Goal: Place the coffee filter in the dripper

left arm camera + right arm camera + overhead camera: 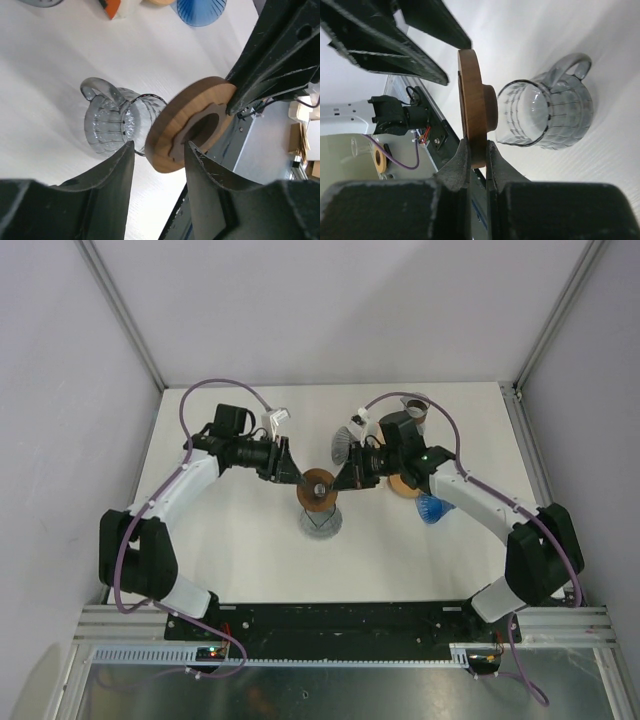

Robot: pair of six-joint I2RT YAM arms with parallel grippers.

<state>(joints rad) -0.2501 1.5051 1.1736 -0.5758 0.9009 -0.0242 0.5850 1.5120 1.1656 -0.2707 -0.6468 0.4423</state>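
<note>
A clear ribbed glass mug [321, 521] [107, 122] [545, 112] with a handle rests on the white table. Just above it a round wooden ring [317, 489] [175, 135] [472, 100] hangs on edge. My right gripper [345, 480] [477, 145] is shut on the ring's rim. My left gripper [296, 477] [160, 146] is open on the ring's other side, its fingers apart around the near edge without pinching it. I cannot make out the coffee filter in any view.
A blue ribbed dripper [430, 508] [200, 10] and a tan disc [403, 486] lie under the right arm. A grey ribbed piece [344, 445], a brown cup [413, 406] and a small white object [277, 420] sit toward the back of the table.
</note>
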